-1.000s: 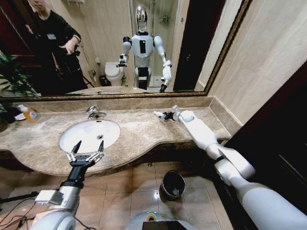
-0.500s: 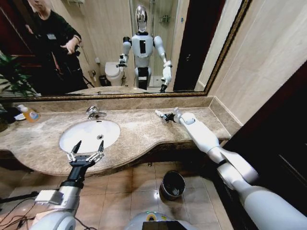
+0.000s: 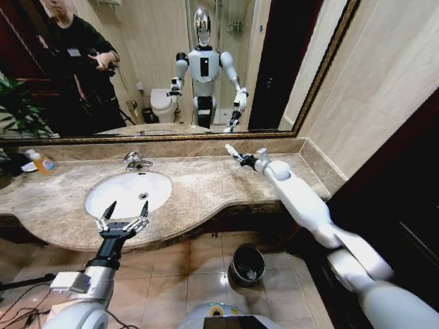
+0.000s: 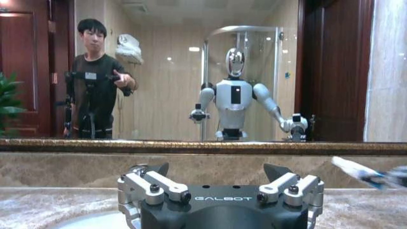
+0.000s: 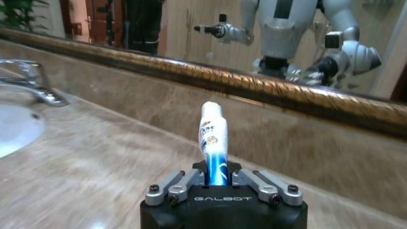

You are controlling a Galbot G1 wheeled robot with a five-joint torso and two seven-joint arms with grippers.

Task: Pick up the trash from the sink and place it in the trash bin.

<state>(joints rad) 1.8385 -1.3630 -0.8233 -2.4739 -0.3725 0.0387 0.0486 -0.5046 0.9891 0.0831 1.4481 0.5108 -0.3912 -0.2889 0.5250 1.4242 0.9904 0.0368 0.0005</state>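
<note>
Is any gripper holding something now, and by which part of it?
The right gripper holds a white-and-blue tube by its blue end, above the counter. The left gripper is open and holds nothing, near the sink.

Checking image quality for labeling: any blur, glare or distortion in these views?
Head view: wide-angle bend in the mirror frame and walls; sink bright but readable. Left wrist view: left gripper sharp, the tube at the far edge smeared. Right wrist view: counter streaked, tube in the right gripper still legible.
</note>
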